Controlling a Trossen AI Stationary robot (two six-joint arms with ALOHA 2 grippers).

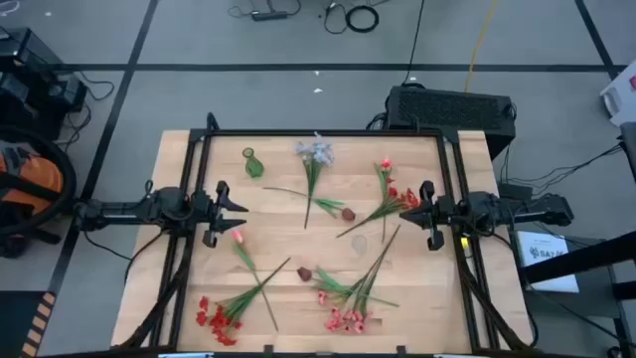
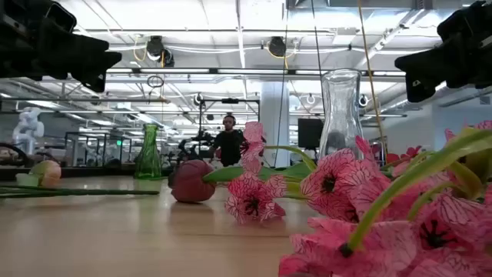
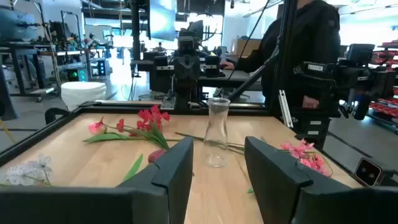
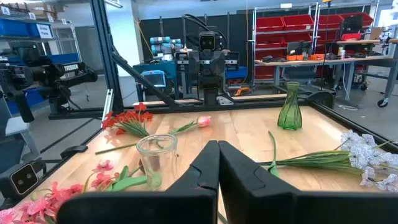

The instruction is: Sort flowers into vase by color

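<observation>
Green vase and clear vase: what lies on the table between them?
In the high view, between the green vase and the clear vase lie the pale blue-white flower's stem and a dark maroon tulip.

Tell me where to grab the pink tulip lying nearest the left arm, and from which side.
Take the pink tulip by its green stem just behind the bloom, coming straight down with the jaws across the stem. It lies flat on the table, and farther down the stem crosses the red spray, so a lower grip would likely snag both.
</observation>
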